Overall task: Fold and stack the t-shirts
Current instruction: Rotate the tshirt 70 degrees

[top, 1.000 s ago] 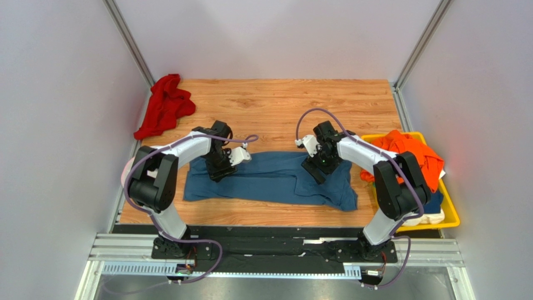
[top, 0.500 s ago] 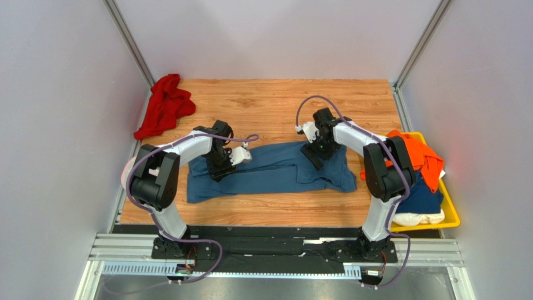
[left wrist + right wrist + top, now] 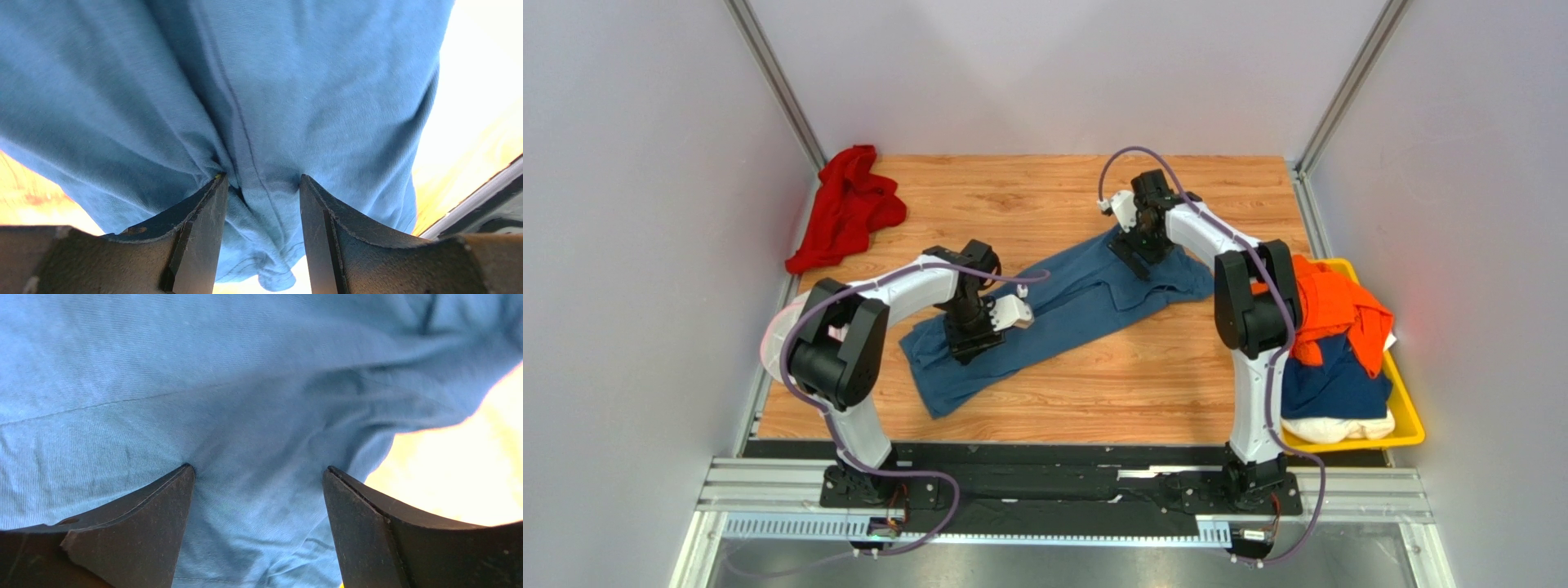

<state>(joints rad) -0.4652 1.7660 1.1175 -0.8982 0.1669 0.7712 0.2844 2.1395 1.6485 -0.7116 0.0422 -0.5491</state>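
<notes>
A slate-blue t-shirt [image 3: 1069, 300] lies in a long diagonal band on the wooden table, from near left to far right. My left gripper [image 3: 972, 333] presses down on its near-left part. In the left wrist view the jaws [image 3: 263, 179] stand apart, and a loose ridge of blue cloth [image 3: 270, 92] is bunched between the tips. My right gripper [image 3: 1135, 240] rests on the shirt's far-right end. Its jaws [image 3: 258, 470] are wide open, both tips pushed into flat cloth [image 3: 245, 386]. More t-shirts, orange [image 3: 1335, 300], navy [image 3: 1339, 380] and cream [image 3: 1342, 429], are heaped at the right.
A crumpled red shirt [image 3: 844, 206] lies at the far left corner of the table. The heap of shirts sits in a yellow bin [image 3: 1409, 429] on the table's near right corner. A round white-and-pink disc [image 3: 772, 341] pokes out behind the left arm. Grey walls enclose the table.
My right gripper has slid toward the far side and dragged the shirt's right end with it. The shirt has turned from level to diagonal. My left gripper has shifted slightly right and nearer.
</notes>
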